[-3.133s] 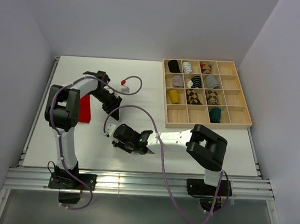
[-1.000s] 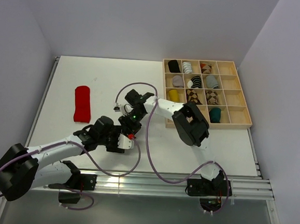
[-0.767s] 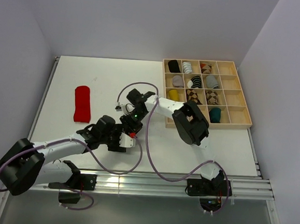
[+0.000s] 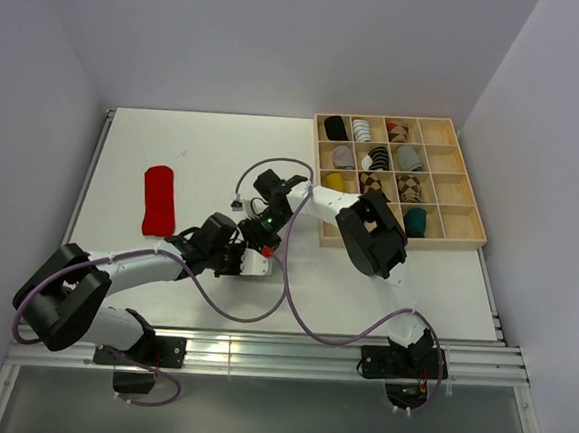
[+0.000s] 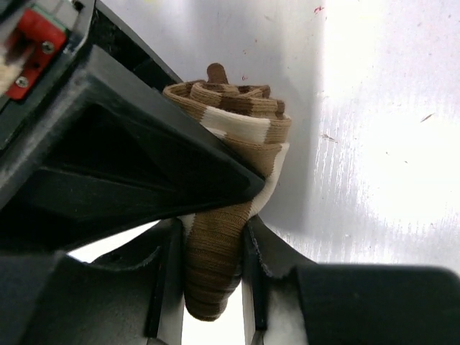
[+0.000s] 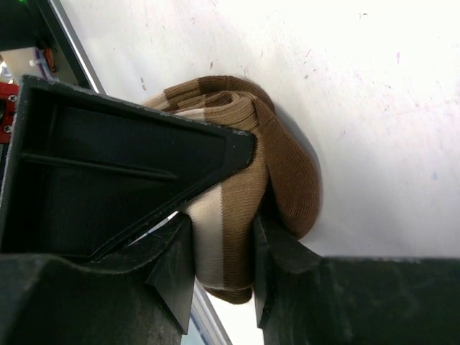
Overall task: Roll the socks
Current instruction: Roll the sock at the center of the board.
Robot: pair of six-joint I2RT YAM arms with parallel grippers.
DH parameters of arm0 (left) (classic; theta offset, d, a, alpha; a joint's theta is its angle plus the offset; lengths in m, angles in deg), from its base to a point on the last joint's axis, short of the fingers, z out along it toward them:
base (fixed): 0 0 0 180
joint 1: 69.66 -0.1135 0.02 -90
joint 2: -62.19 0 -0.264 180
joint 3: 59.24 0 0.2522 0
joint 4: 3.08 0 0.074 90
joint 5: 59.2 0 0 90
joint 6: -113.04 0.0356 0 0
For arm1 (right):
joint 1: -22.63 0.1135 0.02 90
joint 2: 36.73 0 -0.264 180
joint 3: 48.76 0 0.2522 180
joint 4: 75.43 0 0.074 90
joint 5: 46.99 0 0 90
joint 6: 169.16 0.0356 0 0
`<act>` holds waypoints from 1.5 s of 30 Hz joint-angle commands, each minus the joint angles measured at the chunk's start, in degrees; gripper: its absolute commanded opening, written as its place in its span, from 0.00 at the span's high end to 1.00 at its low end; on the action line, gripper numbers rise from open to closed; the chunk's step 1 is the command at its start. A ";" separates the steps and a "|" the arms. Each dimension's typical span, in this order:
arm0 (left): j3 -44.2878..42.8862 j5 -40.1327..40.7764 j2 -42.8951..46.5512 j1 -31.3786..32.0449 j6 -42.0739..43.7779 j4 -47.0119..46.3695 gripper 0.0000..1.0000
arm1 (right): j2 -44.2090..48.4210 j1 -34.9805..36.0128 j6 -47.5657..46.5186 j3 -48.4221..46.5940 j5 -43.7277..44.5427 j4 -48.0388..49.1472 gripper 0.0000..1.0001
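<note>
The red sock point(image 4: 158, 199) lies flat on the left of the table point(image 4: 204, 150), its length running from the near edge to the far edge. At mid-table the left claw point(image 5: 208, 287) is clamped on the striped sock point(image 5: 233, 115), a bundle reaching out past its fingers, coiled end outward. The right claw point(image 6: 223, 266) pinches that bundle too. A wooden tray point(image 4: 466, 235) sits at the right.

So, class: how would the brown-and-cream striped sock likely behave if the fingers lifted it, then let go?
Probably soft and floppy: the striped sock bulges and creases where the left fingers squeeze it. Likely light, being thin knit. Its roll might unfurl once released, as the layers look loose at the end.
</note>
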 commanded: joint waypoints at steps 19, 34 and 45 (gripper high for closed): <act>-5.82 -3.81 -6.77 0.00 -0.01 12.43 0.95 | 32.28 -6.37 17.61 28.11 22.63 30.70 0.43; -14.79 -9.95 -13.18 -2.99 2.53 25.79 0.95 | 79.22 -9.54 31.67 67.47 43.83 57.14 0.38; -24.89 -13.30 -24.43 -5.53 4.82 37.74 0.95 | 84.36 15.40 21.31 72.87 65.70 55.42 0.39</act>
